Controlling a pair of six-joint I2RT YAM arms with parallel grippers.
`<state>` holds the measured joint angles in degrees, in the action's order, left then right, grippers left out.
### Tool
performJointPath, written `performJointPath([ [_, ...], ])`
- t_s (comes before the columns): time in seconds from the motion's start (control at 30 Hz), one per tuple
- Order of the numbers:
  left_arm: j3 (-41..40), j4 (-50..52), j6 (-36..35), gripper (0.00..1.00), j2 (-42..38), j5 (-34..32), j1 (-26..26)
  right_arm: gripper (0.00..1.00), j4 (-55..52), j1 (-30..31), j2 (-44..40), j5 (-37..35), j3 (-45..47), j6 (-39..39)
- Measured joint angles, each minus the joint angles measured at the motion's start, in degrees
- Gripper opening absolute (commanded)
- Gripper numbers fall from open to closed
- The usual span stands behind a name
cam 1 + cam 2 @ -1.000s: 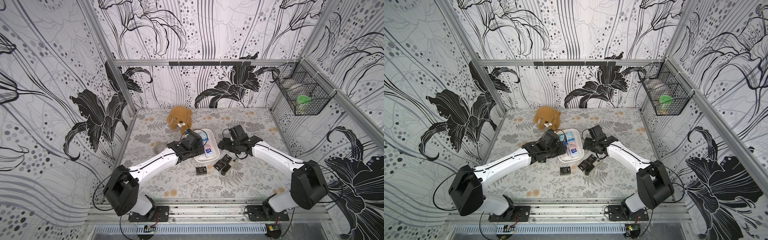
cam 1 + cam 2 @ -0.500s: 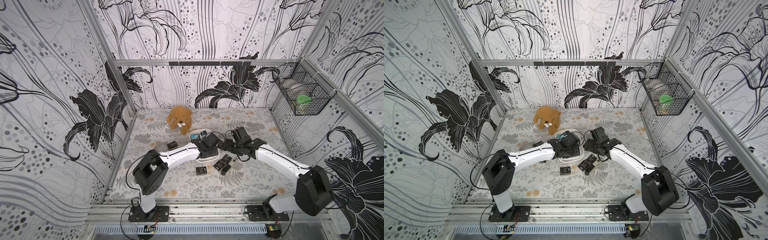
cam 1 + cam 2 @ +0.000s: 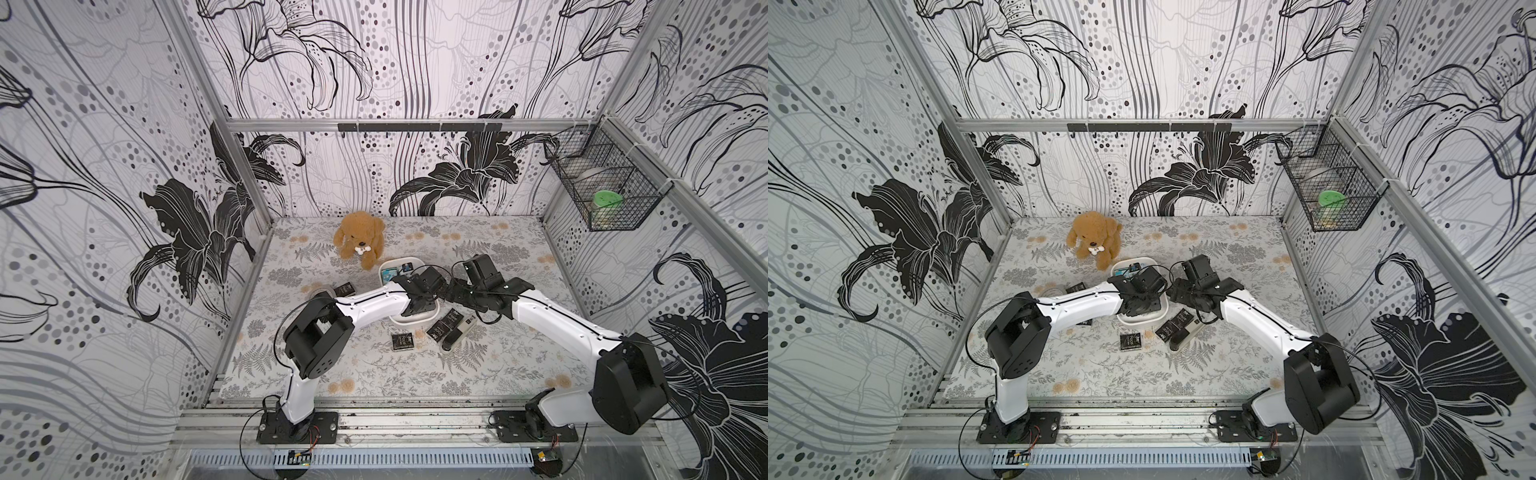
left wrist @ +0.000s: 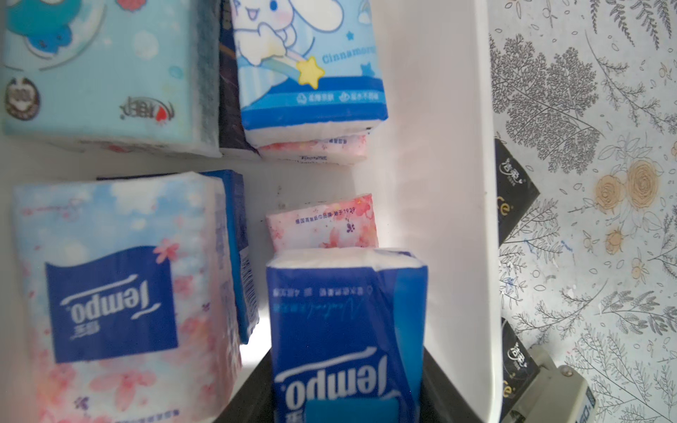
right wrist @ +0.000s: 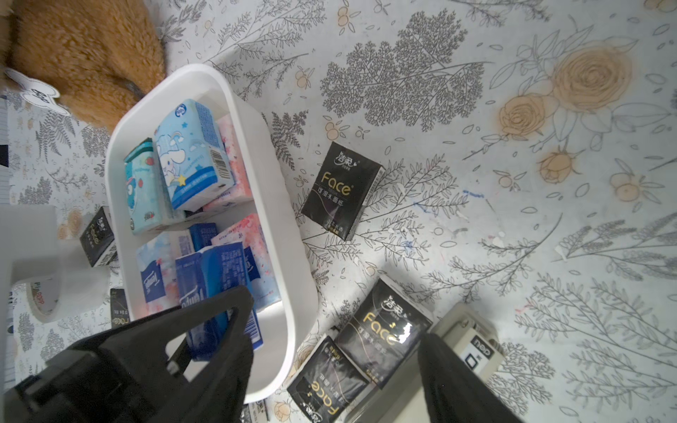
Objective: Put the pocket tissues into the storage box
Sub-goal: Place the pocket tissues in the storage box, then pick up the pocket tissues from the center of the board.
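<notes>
My left claw (image 4: 344, 370) | pinched a dark blue packet (image 4: 348, 311) upright | storage box (image 4: 458, 183), near-right gap (probably to wedge it in)

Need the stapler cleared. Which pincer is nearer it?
Right. The right pincer hangs right beside the stapler; the left pincer is inside the white box, beyond its wall.
</notes>
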<state>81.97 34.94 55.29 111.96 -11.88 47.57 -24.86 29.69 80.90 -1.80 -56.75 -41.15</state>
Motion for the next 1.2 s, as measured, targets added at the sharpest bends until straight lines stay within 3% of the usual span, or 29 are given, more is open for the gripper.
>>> performJointPath([
  [0.23,2.97,1.09,0.22,0.70,0.02,-1.27,-0.37,0.77,0.02,0.00,0.00,0.02,0.00,0.00],
  [0.43,3.28,1.36,0.13,0.72,-1.86,-1.29,-1.09,0.77,0.33,-0.57,0.50,0.20,0.00,0.00],
  [0.6,1.38,0.61,0.13,0.71,-8.61,-1.49,-3.15,0.77,1.57,-1.90,3.96,1.31,-0.61,0.00],
  [0.83,-9.57,-3.91,-0.48,0.71,-20.57,-0.31,-9.99,0.75,3.28,-2.80,10.69,3.37,-3.85,-0.22],
  [1.2,-31.63,-11.21,-4.98,0.71,-35.93,9.11,-21.33,0.68,3.96,-4.72,21.49,4.26,-8.59,-3.08],
])
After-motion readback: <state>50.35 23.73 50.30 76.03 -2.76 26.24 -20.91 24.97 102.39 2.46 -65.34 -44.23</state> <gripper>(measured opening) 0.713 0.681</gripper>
